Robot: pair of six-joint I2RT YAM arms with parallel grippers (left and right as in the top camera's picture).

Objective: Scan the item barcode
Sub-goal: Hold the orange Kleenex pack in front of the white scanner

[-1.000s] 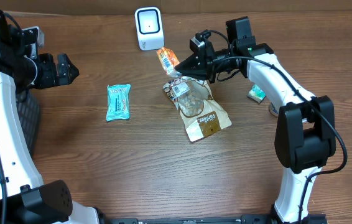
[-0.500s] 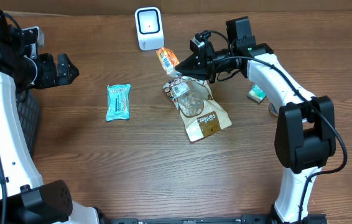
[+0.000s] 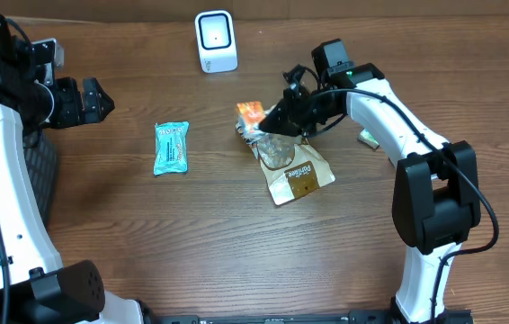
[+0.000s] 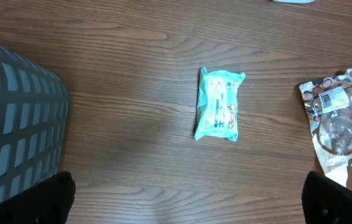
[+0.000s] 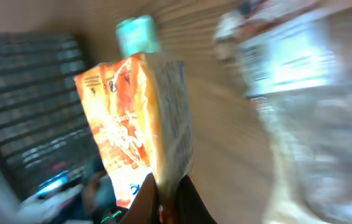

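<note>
Orange packet is pinched by its edge in the right gripper, just above the brown bag and well apart from the white scanner (barcode side unclear). It is picked up, but showing it to the scanner looks still to do. The left gripper is spread and empty.

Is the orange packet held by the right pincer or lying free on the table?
Held: in the right wrist view the right pincer is shut on one edge of the orange packet.
</note>
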